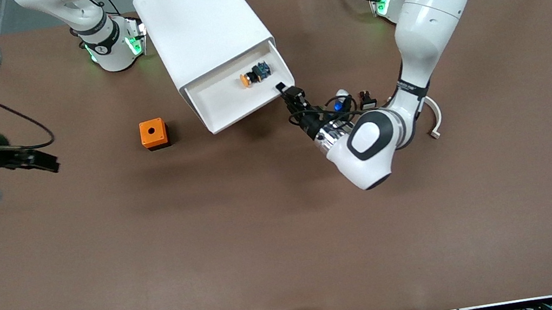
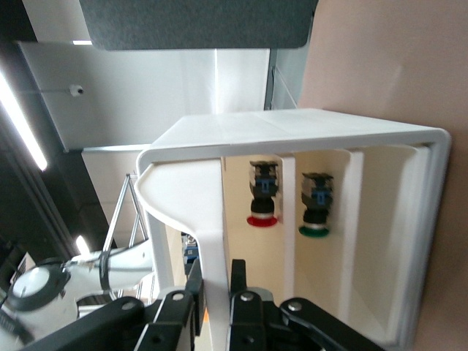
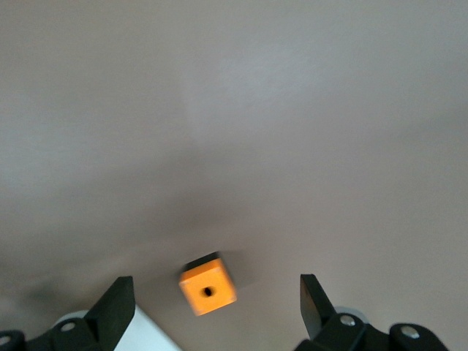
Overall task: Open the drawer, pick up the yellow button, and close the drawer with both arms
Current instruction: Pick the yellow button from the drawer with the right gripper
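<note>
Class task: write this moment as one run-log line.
white drawer: open | orange-capped button: inside | left gripper: shut on drawer edge | right gripper: open, moving

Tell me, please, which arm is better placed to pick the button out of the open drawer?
The right. Its gripper hangs open over bare table toward the right arm's end, holding nothing. The left gripper is shut on the drawer's front edge, so it seems occupied while the button lies exposed inside.

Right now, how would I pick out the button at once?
Find the white cabinet between the arm bases; its top drawer is pulled open. The button lies in that drawer: tiny, orange-yellow cap, black body, blue rear. The orange cube on the table is bigger, with a hole on top.
</note>
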You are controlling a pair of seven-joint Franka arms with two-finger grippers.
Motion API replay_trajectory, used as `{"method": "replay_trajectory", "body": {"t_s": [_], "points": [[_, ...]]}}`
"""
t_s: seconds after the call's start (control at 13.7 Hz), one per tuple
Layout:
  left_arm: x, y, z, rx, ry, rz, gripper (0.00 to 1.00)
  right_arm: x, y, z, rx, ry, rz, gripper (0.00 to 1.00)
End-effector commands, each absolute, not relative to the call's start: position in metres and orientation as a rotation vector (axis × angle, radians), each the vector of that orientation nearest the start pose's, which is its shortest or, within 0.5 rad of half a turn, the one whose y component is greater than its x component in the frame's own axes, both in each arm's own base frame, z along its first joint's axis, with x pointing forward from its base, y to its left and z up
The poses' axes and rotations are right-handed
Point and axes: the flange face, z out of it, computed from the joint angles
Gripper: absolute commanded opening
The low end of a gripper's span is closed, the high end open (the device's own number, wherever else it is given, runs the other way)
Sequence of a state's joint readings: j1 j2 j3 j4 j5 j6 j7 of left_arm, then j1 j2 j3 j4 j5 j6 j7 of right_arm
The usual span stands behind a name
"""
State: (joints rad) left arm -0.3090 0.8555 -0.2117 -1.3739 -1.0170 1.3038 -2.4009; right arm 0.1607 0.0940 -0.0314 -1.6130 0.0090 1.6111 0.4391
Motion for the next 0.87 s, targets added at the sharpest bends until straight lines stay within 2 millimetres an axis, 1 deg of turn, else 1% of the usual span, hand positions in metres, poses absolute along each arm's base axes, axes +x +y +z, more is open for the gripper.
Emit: {"method": "replay_trajectory", "body": {"t_s": [0.0, 0.07, 0.15, 0.22, 0.29, 0.36, 0.44, 0.51, 0.58, 0.73, 0.8], "points": [[0.548, -0.383, 0.256, -0.943, -1.737, 1.610, 0.20, 0.559, 0.147, 0.561, -3.055, 0.712, 0.160, 1.00], [0.548, -0.383, 0.256, -0.943, -1.736, 1.610, 0.25, 0.551, 0.177, 0.560, -3.044, 0.776, 0.155, 1.00], [0.549, -0.383, 0.256, -0.959, -1.736, 1.618, 0.47, 0.543, 0.206, 0.561, -3.026, 0.844, 0.142, 1.00], [0.550, -0.383, 0.256, -1.010, -1.731, 1.652, 0.80, 0.532, 0.236, 0.562, -3.005, 0.912, 0.125, 1.00], [0.555, -0.384, 0.258, -1.092, -1.748, 1.699, 1.00, 0.522, 0.263, 0.561, -2.980, 0.985, 0.110, 1.00], [0.561, -0.384, 0.264, -1.166, -1.757, 1.731, 1.00, 0.509, 0.290, 0.558, -2.960, 1.029, 0.097, 1.00], [0.571, -0.378, 0.266, -1.233, -1.774, 1.758, 1.00, 0.495, 0.318, 0.549, -2.931, 1.085, 0.079, 1.00], [0.580, -0.373, 0.265, -1.311, -1.782, 1.783, 1.00, 0.480, 0.344, 0.540, -2.896, 1.146, 0.065, 1.00], [0.589, -0.368, 0.267, -1.404, -1.780, 1.815, 1.00, 0.468, 0.365, 0.532, -2.868, 1.188, 0.051, 1.00], [0.606, -0.355, 0.277, -1.681, -1.740, 1.887, 1.00, 0.452, 0.392, 0.522, -2.829, 1.235, 0.038, 1.00], [0.617, -0.344, 0.284, -1.825, -1.735, 1.890, 1.00, 0.445, 0.404, 0.515, -2.819, 1.257, 0.036, 1.00]]}}
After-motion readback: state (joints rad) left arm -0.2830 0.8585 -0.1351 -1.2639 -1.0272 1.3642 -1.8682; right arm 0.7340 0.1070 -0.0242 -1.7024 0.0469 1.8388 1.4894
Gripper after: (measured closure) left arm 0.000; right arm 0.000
